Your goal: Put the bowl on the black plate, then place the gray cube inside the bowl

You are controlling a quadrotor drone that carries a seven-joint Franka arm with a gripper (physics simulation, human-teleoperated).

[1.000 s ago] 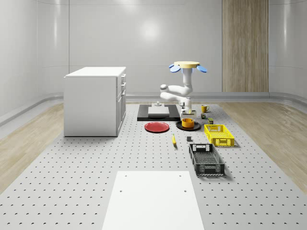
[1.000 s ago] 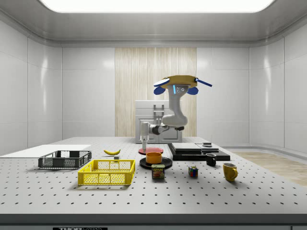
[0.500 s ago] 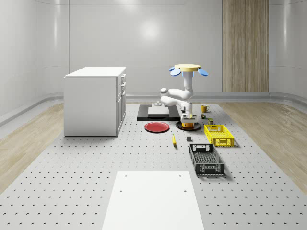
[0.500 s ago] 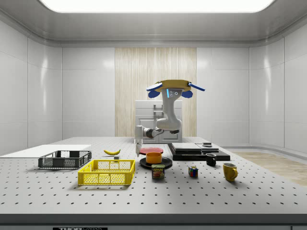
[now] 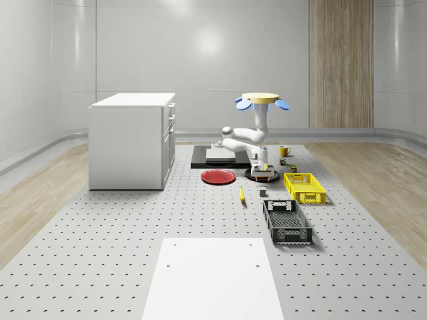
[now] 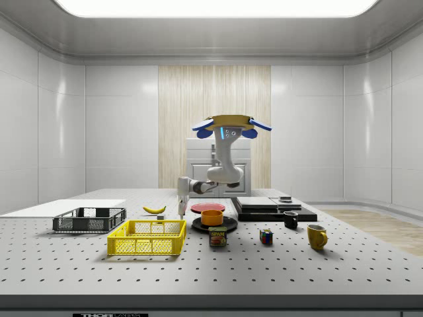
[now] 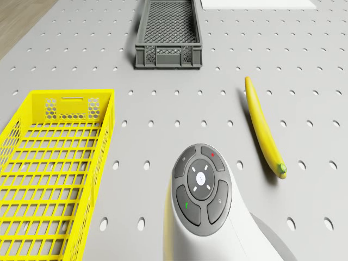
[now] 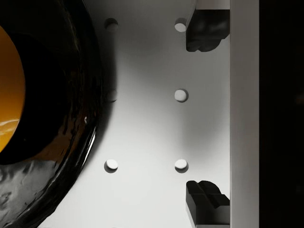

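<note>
The orange bowl (image 6: 212, 216) is seen seated on the black plate (image 6: 228, 224), so the first step looks done. The gripper (image 6: 229, 125) hovers above the worktop (image 6: 264, 271) with the jaws (image 8: 207, 114) spread, holding nothing, just beside the plate. The gray cube (image 5: 263, 193), near the banana (image 7: 263, 128), is yet to be collected.

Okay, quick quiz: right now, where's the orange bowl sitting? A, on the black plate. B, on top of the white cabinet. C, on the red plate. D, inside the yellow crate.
A: in the side view the orange bowl sits on the black plate, apart from the yellow crate.
</note>
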